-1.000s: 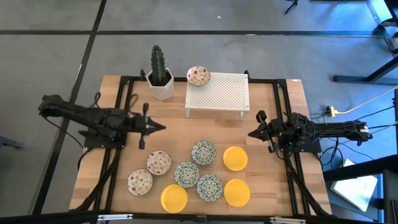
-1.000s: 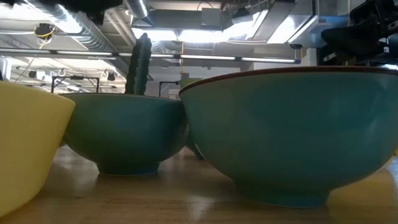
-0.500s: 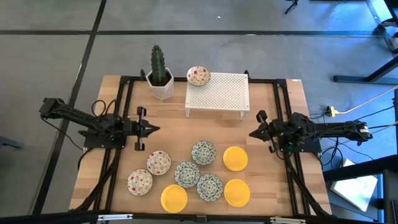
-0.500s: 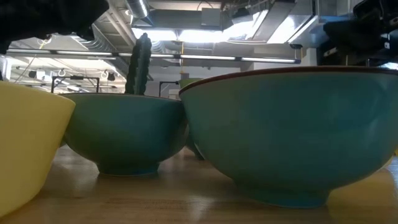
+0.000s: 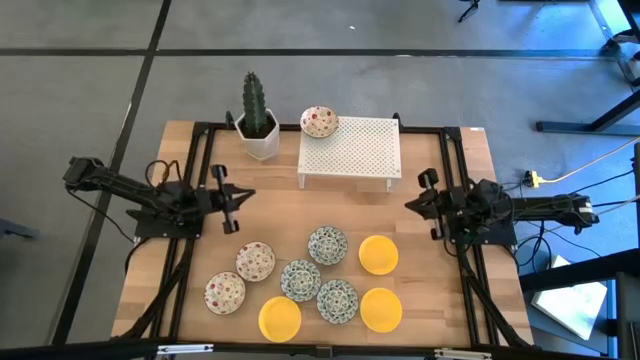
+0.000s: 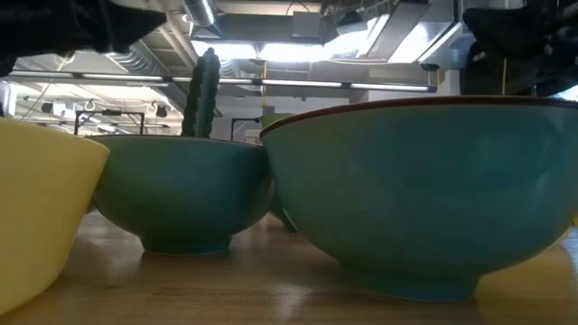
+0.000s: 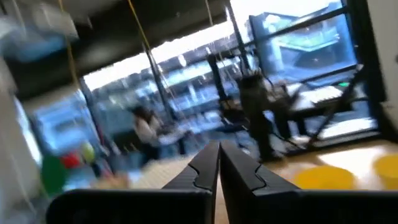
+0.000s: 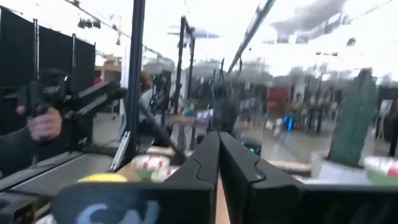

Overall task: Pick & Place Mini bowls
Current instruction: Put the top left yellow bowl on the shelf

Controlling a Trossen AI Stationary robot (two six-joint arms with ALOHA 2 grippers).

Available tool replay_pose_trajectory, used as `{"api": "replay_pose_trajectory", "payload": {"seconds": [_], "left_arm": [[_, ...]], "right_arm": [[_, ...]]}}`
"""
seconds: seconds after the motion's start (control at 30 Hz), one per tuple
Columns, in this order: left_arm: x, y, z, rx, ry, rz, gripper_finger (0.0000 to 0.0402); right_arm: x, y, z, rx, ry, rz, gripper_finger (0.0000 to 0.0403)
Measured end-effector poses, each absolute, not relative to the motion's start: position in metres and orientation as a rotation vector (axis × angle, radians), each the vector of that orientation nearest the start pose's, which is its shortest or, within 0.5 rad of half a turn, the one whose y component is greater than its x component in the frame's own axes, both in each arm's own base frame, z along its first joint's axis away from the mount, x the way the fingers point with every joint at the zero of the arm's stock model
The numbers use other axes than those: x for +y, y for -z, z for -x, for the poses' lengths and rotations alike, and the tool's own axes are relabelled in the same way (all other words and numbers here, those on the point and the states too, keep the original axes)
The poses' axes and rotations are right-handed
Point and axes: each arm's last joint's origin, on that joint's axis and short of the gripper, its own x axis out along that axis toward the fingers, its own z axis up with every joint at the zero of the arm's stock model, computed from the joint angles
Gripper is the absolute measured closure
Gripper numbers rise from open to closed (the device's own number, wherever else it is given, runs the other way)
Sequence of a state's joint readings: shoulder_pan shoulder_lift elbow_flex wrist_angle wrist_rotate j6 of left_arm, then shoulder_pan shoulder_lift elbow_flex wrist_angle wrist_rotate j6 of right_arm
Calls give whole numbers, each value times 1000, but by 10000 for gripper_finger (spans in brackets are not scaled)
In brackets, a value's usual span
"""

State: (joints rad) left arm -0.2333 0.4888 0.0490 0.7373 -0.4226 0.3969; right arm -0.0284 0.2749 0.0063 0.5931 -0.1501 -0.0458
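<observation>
Eight mini bowls lie on the table's near half: red-speckled ones [image 5: 255, 261] [image 5: 225, 293], blue-green ones [image 5: 327, 245] [image 5: 300, 280] [image 5: 337, 300], yellow ones [image 5: 378, 254] [image 5: 280, 318] [image 5: 381, 309]. A ninth, red-speckled bowl [image 5: 319, 121] rests on the far left corner of the white perforated rack [image 5: 350, 150]. My left gripper [image 5: 245, 194] hovers at mid-left, shut and empty, its closed fingers [image 7: 211, 168] tipped up. My right gripper [image 5: 410, 203] hovers at mid-right, shut and empty, its fingers [image 8: 211, 158] also closed.
A cactus in a white pot [image 5: 260, 130] stands at the far left beside the rack. Black rails [image 5: 200, 160] run along both sides of the table. In the low view, bowls [image 6: 424, 190] [image 6: 181, 190] [image 6: 36, 208] fill the foreground. A person's hand [image 8: 43, 124] shows beyond the table.
My left gripper has drawn back toward the table's left edge, sunk a little, and tipped and rolled its fingers upward. My right gripper has tipped upward slightly in place. Both stay shut. No bowl has moved.
</observation>
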Motion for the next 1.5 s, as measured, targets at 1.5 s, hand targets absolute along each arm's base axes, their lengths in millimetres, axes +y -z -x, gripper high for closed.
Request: {"api": "replay_pose_trajectory", "payload": {"seconds": [1.5], "left_arm": [[2,-247,-99,-230,-162,-429,400]], "right_arm": [[0,-193,-121,-269,-91,117,389]]}}
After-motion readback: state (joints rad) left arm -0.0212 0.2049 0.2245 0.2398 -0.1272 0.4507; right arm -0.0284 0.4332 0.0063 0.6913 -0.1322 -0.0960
